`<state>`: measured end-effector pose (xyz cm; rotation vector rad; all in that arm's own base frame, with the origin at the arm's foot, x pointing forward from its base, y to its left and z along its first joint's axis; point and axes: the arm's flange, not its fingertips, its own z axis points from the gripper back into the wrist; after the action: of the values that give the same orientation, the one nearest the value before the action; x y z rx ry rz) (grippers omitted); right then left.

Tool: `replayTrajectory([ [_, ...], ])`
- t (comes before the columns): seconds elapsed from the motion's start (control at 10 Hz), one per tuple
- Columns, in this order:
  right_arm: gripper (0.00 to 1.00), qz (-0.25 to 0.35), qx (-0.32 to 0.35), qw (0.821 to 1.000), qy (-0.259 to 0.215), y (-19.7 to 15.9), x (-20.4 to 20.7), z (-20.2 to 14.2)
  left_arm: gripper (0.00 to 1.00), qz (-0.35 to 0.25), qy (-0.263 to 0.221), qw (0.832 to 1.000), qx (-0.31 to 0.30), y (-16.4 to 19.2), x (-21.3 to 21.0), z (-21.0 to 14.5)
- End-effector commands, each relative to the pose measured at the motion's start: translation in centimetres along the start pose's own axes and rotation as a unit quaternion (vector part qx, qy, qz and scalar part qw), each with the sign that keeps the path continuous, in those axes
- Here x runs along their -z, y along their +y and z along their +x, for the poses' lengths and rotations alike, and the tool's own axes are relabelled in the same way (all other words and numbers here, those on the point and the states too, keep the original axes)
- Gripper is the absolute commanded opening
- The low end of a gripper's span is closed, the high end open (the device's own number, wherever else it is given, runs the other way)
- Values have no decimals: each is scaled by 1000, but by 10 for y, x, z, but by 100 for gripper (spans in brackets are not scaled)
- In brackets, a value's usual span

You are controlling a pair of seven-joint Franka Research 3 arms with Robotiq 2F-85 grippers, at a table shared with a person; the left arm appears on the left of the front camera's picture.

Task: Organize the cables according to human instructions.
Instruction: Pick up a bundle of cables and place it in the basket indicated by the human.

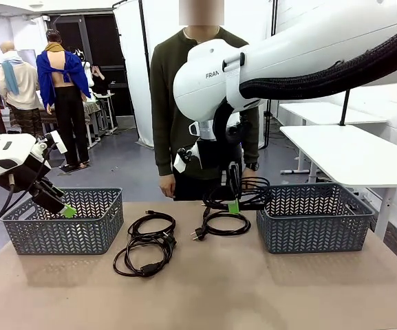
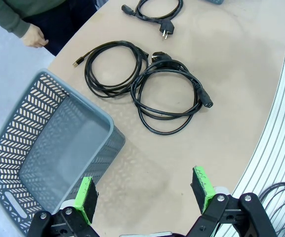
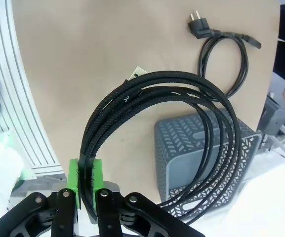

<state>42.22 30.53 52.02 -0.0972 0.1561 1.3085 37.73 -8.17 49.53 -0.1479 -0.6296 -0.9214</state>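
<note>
Right pincer (image 3: 85, 175), bottom of right wrist view: pads clamped on one bunched stretch of the held coil (image 3: 157, 81), a braided black cord. The rest of its loops hang free and fan toward the lower right of that frame, across a corner of the right basket (image 3: 191, 143). In front view the coil hangs mid-frame, just left of that basket's rim and above the plug coil (image 1: 222, 223), which lies on the tabletop (image 1: 205, 295).

Left pincer (image 2: 142, 180): fingers wide apart with nothing between them, hovering at a corner of the left basket (image 2: 14, 148), lower left of left wrist view. USB coil (image 2: 112, 64) and power coil (image 2: 167, 98) lie centre frame, touching and apparently overlapped at one side.

Risks (judgement):
- The grip is on a thin section only. A swing or fast traverse could let strands slip out and the coil unwind.
- If the carry is too low, the free loops or the loose connector end could hook the basket's rim or lattice wall. That would tug the cord out of the pads or shove the basket.
- A low pass could also snag the plug coil beneath.
- Overlapped pair: lifting one likely drags the other.
- Which basket is wanted can't be read from the frames, so a wrong bin is possible.
- Person's hand (image 1: 167, 185) hangs at the far edge, upper centre. If it reaches in mid-move, that's a collision risk.
</note>
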Motion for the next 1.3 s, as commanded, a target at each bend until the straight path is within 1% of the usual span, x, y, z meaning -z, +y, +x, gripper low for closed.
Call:
replayTrajectory([
  [0.0, 0, -6, 6, 1000, -2, -12, -3, -15, 100, -3, 1, 1000, 1, 2, 0, -2],
  [0.4, 0, -22, 33, 999, -12, -50, -2, -88, 100, -3, 1, 1000, 1, 2, 0, -2],
  [0.5, 0, -37, 33, 999, -9, -61, 2, -106, 100, -3, 1, 1000, 1, 2, 0, -2],
  [0.7, 0, -68, 5, 998, -9, -88, 15, -135, 100, -3, 1, 1000, 1, 2, 0, -2],
  [0.9, 0, -77, -21, 997, -8, -109, 27, -154, 100, -3, 1, 1000, 1, 2, 0, -2],
  [1.2, 0, -65, -42, 997, -27, -132, 44, -169, 100, -3, 1, 1000, 1, 2, 0, -2],
])
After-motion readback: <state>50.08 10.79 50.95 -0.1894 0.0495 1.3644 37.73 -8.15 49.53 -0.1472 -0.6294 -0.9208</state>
